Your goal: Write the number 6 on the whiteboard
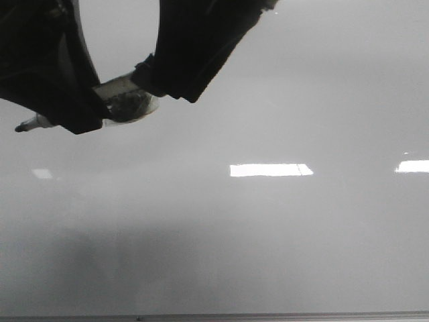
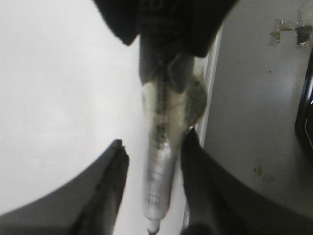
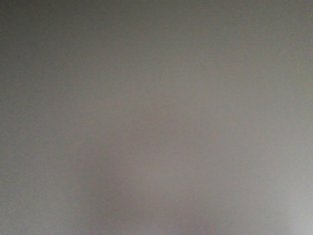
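Note:
The whiteboard (image 1: pixel 268 235) is a glossy pale grey sheet that fills the front view, and its thin grey frame edge (image 1: pixel 268 316) runs along the bottom. The number 6 is out of view. My left arm (image 1: pixel 40 60) hangs dark over the board's upper left. A silvery marker (image 2: pixel 159 176) sticks out from it, and its black tip (image 1: pixel 20 126) points left just over the board. In the left wrist view my left gripper (image 2: pixel 154 139) is open. The marker runs between the fingers (image 2: pixel 115 166), held by clear tape higher up. The right gripper is at the top centre of the front view.
Bright rectangular light reflections (image 1: pixel 271 170) lie across the board. In the left wrist view the board's frame (image 2: pixel 211 93) borders a grey surface with tape scraps (image 2: pixel 288 32) and a dark object (image 2: pixel 305 112). The right wrist view shows only plain grey.

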Controlling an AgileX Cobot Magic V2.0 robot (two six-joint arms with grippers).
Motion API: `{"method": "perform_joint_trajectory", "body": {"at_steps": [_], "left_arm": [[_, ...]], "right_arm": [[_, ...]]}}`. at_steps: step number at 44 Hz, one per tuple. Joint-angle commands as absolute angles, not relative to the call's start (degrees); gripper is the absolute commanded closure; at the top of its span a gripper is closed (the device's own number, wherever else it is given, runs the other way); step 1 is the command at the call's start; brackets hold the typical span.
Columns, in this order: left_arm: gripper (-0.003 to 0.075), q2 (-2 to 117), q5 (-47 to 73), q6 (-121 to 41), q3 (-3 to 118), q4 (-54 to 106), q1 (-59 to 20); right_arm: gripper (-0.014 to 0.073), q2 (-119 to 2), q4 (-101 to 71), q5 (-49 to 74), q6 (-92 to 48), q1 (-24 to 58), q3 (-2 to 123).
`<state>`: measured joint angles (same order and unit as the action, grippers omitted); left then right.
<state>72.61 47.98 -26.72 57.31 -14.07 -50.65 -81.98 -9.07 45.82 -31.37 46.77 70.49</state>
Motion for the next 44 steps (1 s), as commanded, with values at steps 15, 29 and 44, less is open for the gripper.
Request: {"method": "perform_joint_trajectory", "body": {"at_steps": [15,29,44], "left_arm": [[0.0205,70.9,44.4,-25.8,59.3,-13.9,-51.0],[0.0507,70.9,44.9,-25.8,59.3,-13.6,-51.0],[0.0741,70.9,45.0,-25.8,59.3,-13.6,-51.0]], "right_arm": [[0.0655,-61.4,-7.1,45.3,-27.0,28.8,55.9],[0.0655,-50.0,-7.1,33.5,-17.4,18.5,45.9],[0.0655,-50.0,-7.1,32.4,-17.5,18.5,45.5]]}}
